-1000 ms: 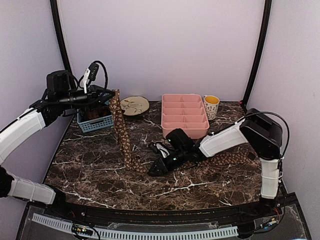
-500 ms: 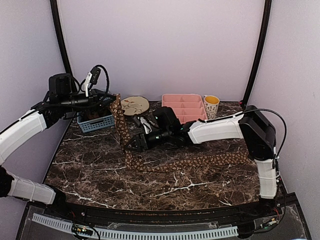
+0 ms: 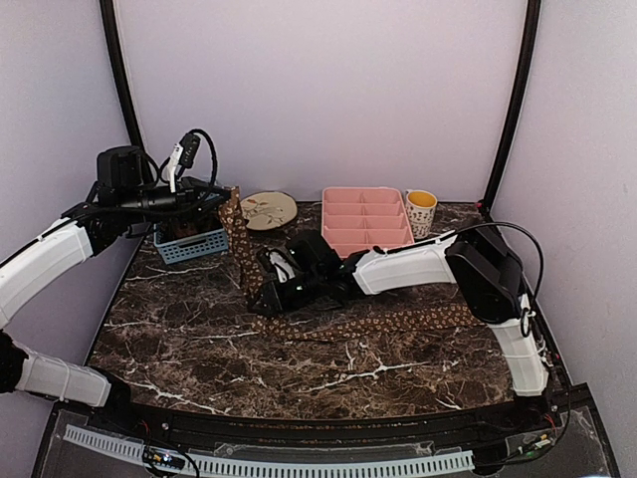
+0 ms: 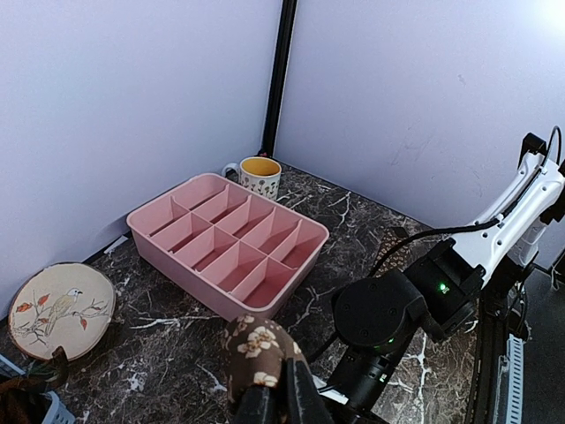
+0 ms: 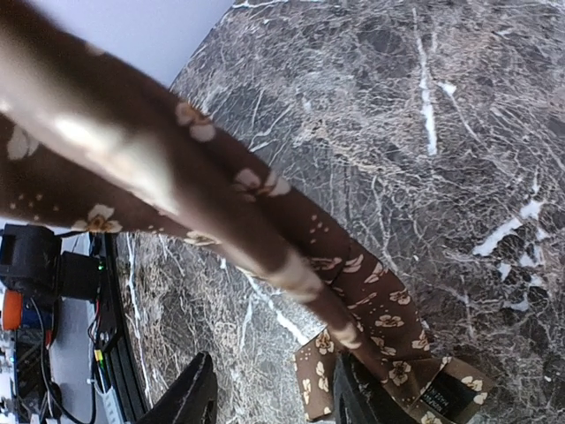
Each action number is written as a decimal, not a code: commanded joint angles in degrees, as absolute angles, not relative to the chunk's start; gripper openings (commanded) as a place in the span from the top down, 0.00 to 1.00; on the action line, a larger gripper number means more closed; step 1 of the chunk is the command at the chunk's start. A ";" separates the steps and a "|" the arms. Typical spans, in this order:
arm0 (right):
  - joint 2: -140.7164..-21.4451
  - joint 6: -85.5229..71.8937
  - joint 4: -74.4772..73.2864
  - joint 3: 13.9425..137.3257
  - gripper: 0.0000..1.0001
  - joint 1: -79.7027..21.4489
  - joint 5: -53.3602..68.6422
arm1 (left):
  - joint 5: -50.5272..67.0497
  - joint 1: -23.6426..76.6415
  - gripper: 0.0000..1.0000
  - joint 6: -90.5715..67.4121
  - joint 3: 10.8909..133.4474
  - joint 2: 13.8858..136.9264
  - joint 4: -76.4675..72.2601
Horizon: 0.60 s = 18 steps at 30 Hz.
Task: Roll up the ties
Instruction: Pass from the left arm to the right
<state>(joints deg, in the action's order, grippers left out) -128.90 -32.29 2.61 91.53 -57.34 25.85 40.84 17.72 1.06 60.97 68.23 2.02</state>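
Left end effector (image 4: 281, 402) pinches raised tie (image 4: 256, 349); right end effector (image 5: 272, 364) parted, empty.

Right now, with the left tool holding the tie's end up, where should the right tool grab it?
Probably the tie at its hanging stretch just above the table, coming from the right with the right tool across its narrow width. The left tool holds it clear there; farther along it lies flat.

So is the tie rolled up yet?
Not rolled. The tie hangs from the shut left gripper, then trails flat across the table.
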 commanded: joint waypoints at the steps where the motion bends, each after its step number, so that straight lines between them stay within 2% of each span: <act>1: -128.67 -34.63 2.77 90.89 0.53 -57.22 22.75 | 40.87 17.21 0.94 1.54 60.52 66.31 0.82; 7: -125.04 -34.57 5.55 84.51 0.46 -56.93 21.89 | 41.01 17.04 0.94 1.80 60.56 66.09 0.88; 14: -128.08 -37.06 9.31 86.40 0.47 -56.93 26.04 | 41.10 16.85 0.95 1.49 60.12 66.22 0.39; 18: -129.28 -38.71 13.93 87.10 0.52 -57.12 29.76 | 40.75 16.73 0.95 1.49 59.95 66.18 0.35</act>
<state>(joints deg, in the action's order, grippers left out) -127.87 -36.58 6.81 84.95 -57.01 25.45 40.84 17.12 1.08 60.73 68.10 1.74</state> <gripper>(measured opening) 0.515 0.055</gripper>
